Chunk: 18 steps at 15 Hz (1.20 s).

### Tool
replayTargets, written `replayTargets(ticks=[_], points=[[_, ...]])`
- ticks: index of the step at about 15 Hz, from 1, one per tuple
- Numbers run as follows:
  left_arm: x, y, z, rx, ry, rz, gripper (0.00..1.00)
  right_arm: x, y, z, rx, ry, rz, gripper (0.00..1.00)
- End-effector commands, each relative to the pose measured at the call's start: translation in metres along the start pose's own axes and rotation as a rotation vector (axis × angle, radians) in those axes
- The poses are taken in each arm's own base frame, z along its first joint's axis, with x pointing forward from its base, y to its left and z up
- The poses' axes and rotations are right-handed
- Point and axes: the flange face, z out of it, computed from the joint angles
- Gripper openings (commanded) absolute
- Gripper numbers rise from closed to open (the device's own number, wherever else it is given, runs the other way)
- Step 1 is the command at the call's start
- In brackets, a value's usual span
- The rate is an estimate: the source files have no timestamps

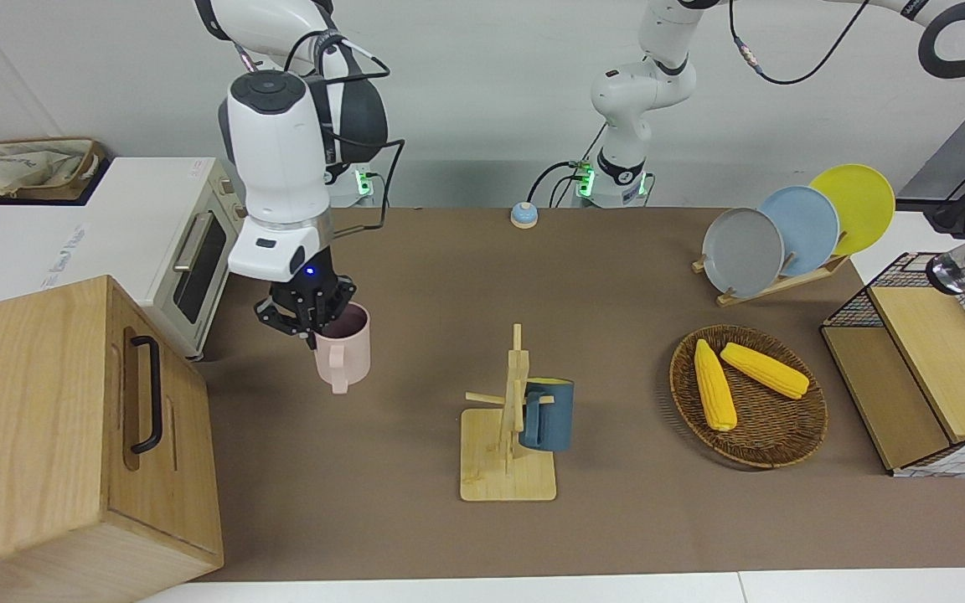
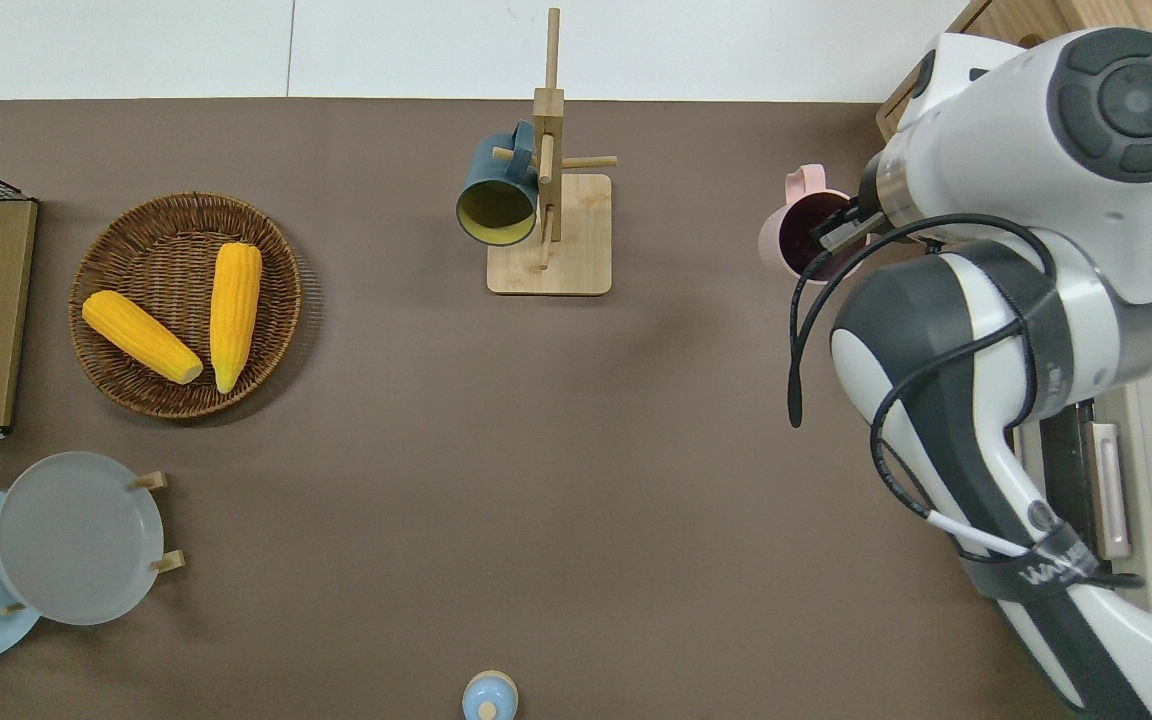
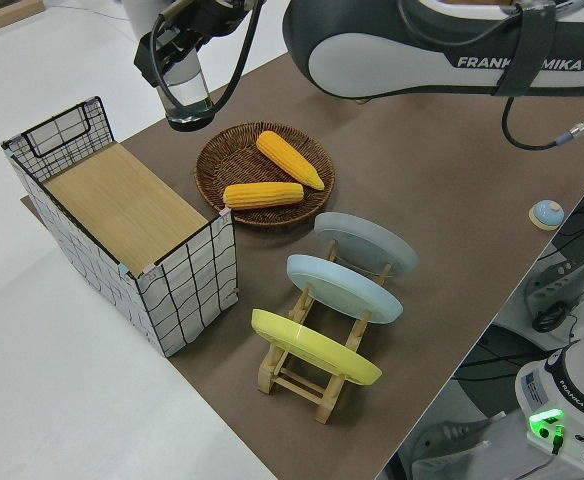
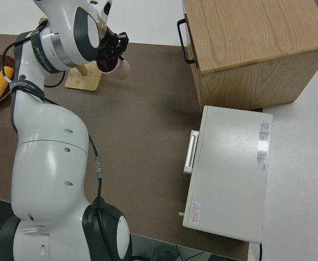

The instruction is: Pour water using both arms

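Pink mug (image 1: 343, 347) gripped at rim by right claw (image 1: 308, 322) | left claw (image 3: 177, 62) holds glass (image 3: 188, 98) | arm reads "FRANKA EMIKA"

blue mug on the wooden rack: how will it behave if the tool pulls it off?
The blue mug hangs by its handle on a peg of the wooden rack, so it probably swings or snags before it comes free. It looks rigid and glazed, likely slippery. The rack's tall post over a small base may tip.
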Motion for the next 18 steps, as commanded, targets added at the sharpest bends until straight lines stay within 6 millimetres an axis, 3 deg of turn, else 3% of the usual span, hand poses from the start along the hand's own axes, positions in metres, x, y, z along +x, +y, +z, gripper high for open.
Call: replayTargets(ticks=[1, 4, 6, 10, 13, 18], points=[[-0.008, 0.026, -0.026, 0.014, -0.021, -0.02, 0.0, -0.03, 0.009, -0.014, 0.091, -0.074, 0.132, 0.0], [-0.026, 0.04, -0.028, -0.007, -0.043, -0.043, 0.0, -0.04, -0.017, -0.022, 0.19, -0.16, 0.329, 0.0], [-0.033, 0.05, -0.03, -0.015, -0.051, -0.059, 0.0, -0.041, -0.05, -0.026, 0.236, -0.192, 0.468, 0.0], [-0.051, 0.092, -0.024, 0.033, -0.068, -0.057, 0.0, -0.03, -0.129, -0.044, 0.314, -0.24, 0.689, 0.0], [-0.069, 0.111, -0.019, 0.037, -0.084, -0.055, 0.0, -0.019, -0.186, -0.056, 0.335, -0.239, 0.745, 0.0], [-0.118, 0.14, 0.002, 0.029, -0.036, -0.063, 0.0, -0.009, -0.254, -0.059, 0.359, -0.237, 0.818, 0.0]])
